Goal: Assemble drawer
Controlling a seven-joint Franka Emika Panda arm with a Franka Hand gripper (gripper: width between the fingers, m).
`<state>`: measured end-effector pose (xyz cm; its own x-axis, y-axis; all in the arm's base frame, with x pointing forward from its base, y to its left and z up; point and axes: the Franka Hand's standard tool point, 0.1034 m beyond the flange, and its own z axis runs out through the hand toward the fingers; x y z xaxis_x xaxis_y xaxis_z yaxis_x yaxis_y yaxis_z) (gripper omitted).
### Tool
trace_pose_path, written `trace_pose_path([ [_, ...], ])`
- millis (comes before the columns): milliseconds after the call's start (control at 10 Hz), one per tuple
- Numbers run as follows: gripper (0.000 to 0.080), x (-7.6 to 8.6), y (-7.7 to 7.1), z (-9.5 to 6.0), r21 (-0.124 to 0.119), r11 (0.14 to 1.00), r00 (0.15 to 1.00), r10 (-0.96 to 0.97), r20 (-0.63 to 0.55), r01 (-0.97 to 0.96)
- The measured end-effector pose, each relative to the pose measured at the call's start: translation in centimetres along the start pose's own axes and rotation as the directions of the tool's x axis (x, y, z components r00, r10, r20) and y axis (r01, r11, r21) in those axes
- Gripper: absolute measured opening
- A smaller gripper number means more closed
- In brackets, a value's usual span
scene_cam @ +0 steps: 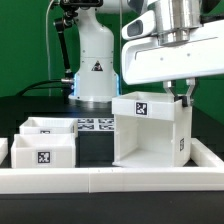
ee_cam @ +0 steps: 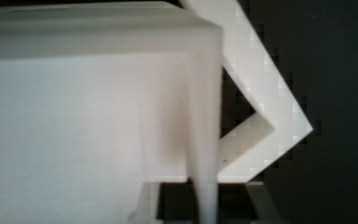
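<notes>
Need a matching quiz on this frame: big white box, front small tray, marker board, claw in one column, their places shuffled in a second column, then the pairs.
Things
1. tall white plastic box
2. low white plastic tray nearest the camera
3. thin flat white marker board
4. claw

Places
A. lying flat, mid-scene, farther back
B. at the tall box's top edge, on the exterior view's right
C. front, on the exterior view's left
D. centre-right, the tallest white part

Pairs: 1-D, 2-C, 3-A, 4-B
</notes>
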<state>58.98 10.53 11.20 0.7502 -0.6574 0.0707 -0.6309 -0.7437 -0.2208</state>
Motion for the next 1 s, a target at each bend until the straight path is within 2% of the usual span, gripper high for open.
trace_pose_path([
  [500,0.0046,0.89,0.32,0.15,0.024,0.964,0.964,0.264,0.017,-0.265],
  [1000,0.0047,0.95,0.38,0.08,0.028,0.846,0.846,0.531,0.041,-0.532],
])
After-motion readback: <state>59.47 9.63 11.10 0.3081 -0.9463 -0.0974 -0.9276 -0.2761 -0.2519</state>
